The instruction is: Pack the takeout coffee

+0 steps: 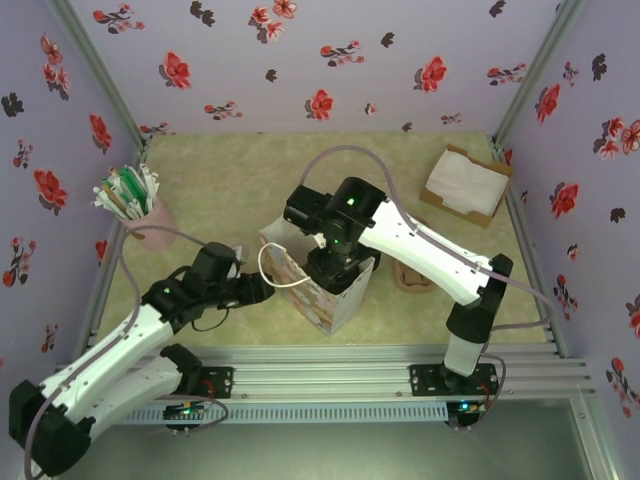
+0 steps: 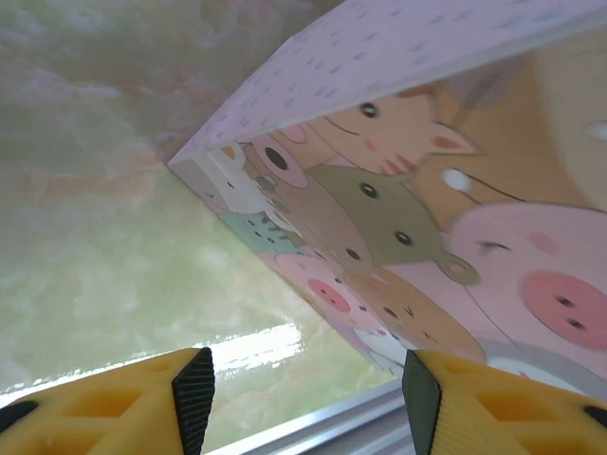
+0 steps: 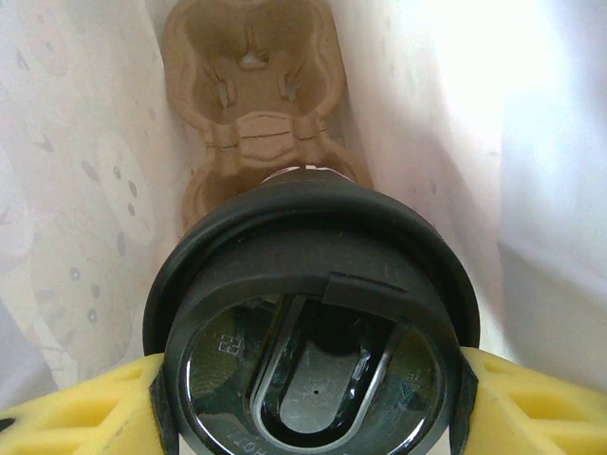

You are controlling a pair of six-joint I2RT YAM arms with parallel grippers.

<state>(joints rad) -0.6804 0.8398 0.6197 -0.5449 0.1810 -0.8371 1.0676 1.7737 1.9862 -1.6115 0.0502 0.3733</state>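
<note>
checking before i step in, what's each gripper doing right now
left gripper: open, nothing between its fingers, next to the paper bag
right gripper: closed on the takeout coffee, down inside the bag

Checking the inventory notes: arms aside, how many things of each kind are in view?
Bag: 1
Lidded cup: 1
Carrier: 1
Pink holder: 1
Napkin box: 1
Brown thing, partly hidden, kind unclear: 1
Total: 6
</note>
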